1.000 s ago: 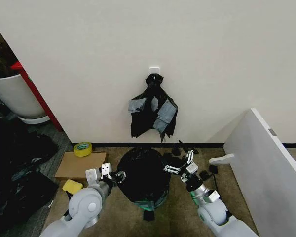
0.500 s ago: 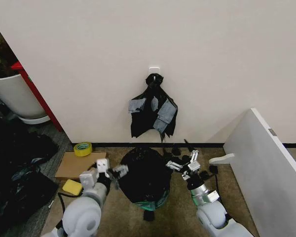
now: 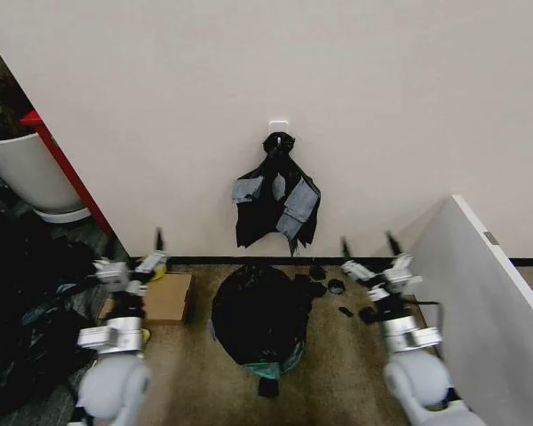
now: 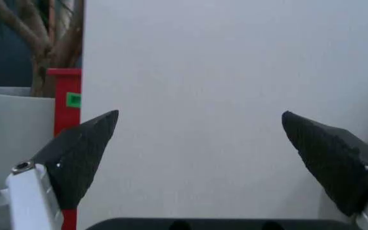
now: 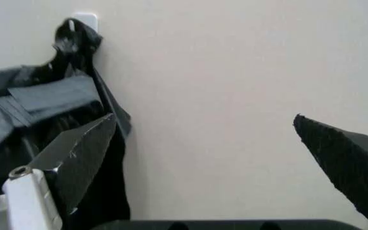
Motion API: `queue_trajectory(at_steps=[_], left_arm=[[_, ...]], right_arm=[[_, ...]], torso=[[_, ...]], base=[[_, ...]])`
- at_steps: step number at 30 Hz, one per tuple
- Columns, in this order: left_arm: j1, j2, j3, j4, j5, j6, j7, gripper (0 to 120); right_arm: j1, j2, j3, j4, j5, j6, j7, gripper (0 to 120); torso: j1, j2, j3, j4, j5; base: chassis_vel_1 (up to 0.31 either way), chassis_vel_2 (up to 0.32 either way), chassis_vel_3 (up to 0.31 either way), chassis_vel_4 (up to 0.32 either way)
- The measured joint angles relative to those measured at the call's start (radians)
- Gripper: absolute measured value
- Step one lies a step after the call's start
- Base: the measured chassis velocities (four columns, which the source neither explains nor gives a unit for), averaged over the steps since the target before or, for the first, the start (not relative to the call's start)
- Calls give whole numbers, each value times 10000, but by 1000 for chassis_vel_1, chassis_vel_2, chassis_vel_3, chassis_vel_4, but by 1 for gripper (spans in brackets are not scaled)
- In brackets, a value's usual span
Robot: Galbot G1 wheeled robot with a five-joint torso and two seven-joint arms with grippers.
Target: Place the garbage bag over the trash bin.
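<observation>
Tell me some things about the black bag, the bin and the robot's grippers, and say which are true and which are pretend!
1. The garbage bag lies draped over the trash bin. True; just a pale green bit of the bin peeks out low down.
2. The left gripper is pinching the bag. False; it is open, off to the left above the cardboard, holding nothing.
3. The right gripper is open. True; it sits to the right of the bag, touching nothing.
4. A bunch of black bags hangs on the wall above the bin. True.
5. Both grippers rest on top of the bin. False; they are apart, one on each side.
</observation>
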Motion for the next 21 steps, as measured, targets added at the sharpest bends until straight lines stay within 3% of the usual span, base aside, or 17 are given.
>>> queue_trajectory(at_steps=[4,10,13,21], left_arm=[[-126,-128,456,-150,-275,-20,423,100],[196,-343,1067,-338,-197,-211,480,100],[245,-284,1352,-461,-168,-203,368,100],[311,-195,1437,-593,-153,6,164,100]], right_arm=[[-362,623,301,384,46,-363,3,100],[-617,1221,245,964,-38,-1040,122,100],[-949,1298,285,1197,-64,-1140,175,100],[-1220,1239,314,1342,-210,-1074,219,100]], torso=[[0,0,0,-13,-5],[0,0,-1,0,-6],[0,0,-1,-9,-4],[0,0,-1,-4,-3]], base=[[0,0,0,0],[0,0,0,0],[0,0,0,0],[0,0,0,0]])
